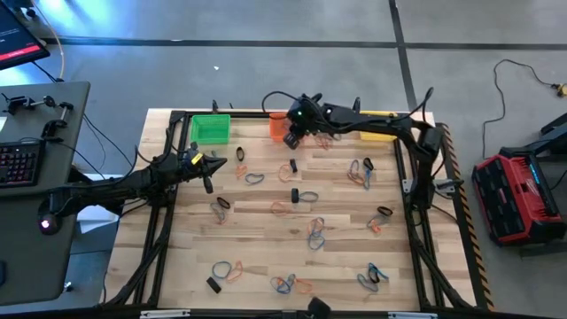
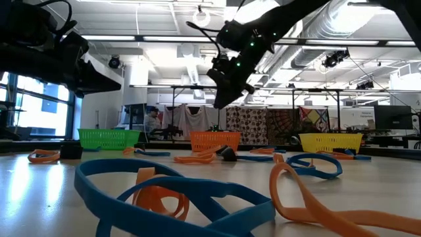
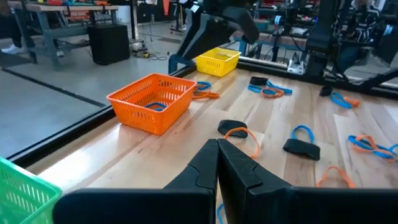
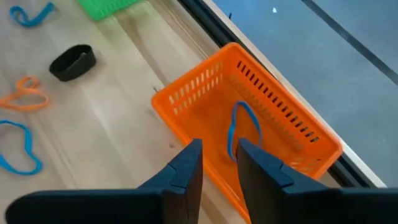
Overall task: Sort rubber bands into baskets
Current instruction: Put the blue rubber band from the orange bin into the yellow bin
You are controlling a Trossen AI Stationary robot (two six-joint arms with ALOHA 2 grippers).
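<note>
A blue band is already in the orange basket

The right gripper (image 4: 219, 163) is held over the orange basket (image 4: 186, 102), jaws slightly parted, with a blue rubber band (image 4: 239, 127) lying inside. Before withdrawal, a clean release should be confirmed. The left gripper (image 3: 217, 163) is parked closed near the green basket (image 1: 210, 128); other bands are scattered across the table (image 1: 266, 235).

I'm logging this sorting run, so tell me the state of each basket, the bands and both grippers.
orange basket: upright, one blue band inside
green basket: upright, contents unclear
yellow basket: upright, contents unclear
loose bands: scattered on table
right gripper: open, above orange basket
left gripper: shut, empty
</note>
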